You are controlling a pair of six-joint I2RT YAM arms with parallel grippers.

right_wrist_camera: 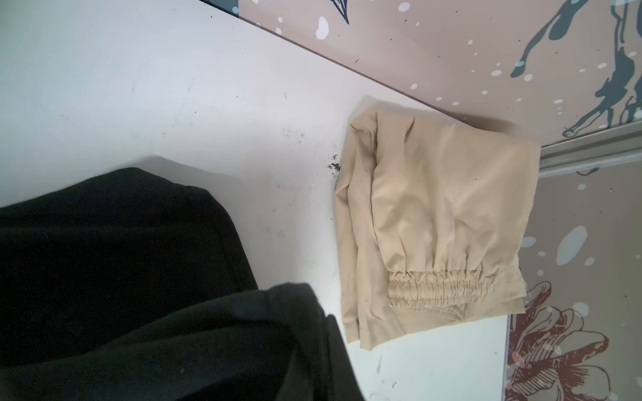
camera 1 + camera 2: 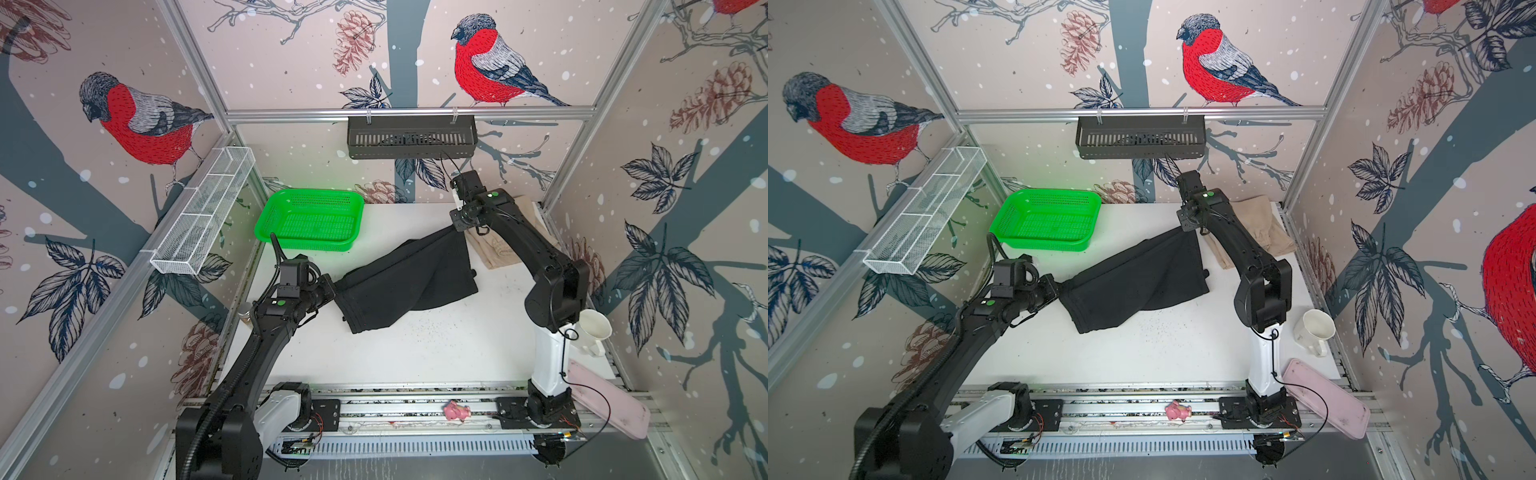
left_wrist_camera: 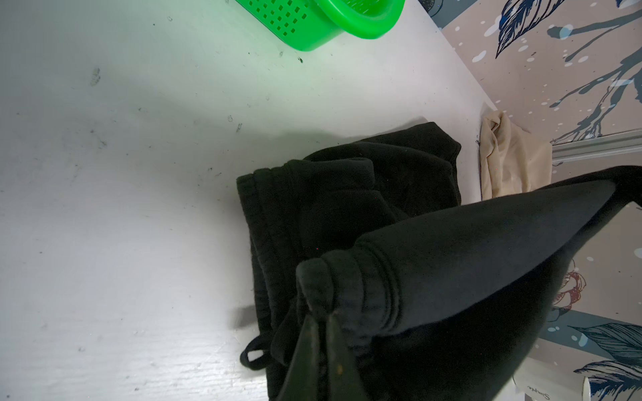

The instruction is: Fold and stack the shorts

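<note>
black shorts [image 2: 409, 278] stretched between both arms, lower folds resting on the white table [image 2: 415, 357], left gripper [image 3: 321, 323] jaws clamped on the waistband, right gripper [image 2: 458, 227] jaws clamped on the opposite corner, folded beige shorts [image 1: 441, 222] lying in the table's far right corner

Bullfinch wallpaper [image 2: 137, 116] walls in a white table [image 2: 415, 353]; a black rack [image 2: 411, 137] hangs beyond the right gripper [image 2: 455, 229].
</note>
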